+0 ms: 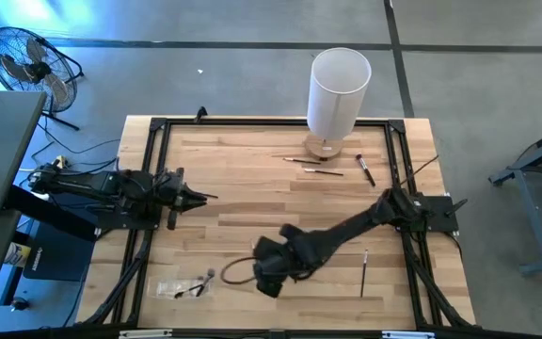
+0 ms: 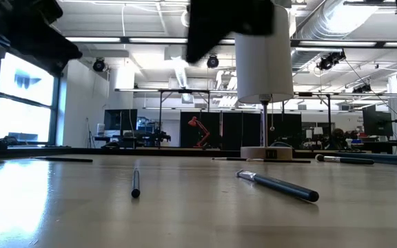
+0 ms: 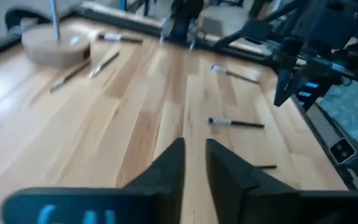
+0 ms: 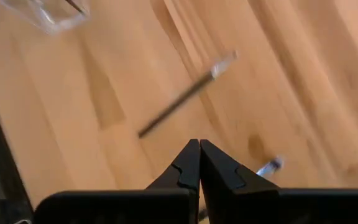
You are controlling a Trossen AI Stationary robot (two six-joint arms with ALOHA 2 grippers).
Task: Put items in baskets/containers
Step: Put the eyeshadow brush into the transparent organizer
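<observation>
Several thin dark brushes lie flat on the wooden table: two [image 1: 304,160] [image 1: 332,172] and a third [image 1: 365,169] near the lamp base, one [image 1: 364,273] at the right. The clear tray [image 1: 182,285] sits near the table's near-left corner with dark brushes inside. My right gripper [image 4: 199,144] is shut and hangs over the near middle of the table, right of the tray. A brush [image 4: 185,96] lies on the wood ahead of it, and a shiny tip [image 4: 270,166] shows beside one finger. My left gripper [image 3: 194,158] moves at the left side, slightly open, holding nothing.
A tall white cylinder [image 1: 340,89] stands on a round wooden base [image 1: 326,146] at the far edge. A black frame [image 1: 158,127] rims the table. A dark curved cable [image 1: 226,270] hangs beside the right gripper. Bare wood stretches between both arms.
</observation>
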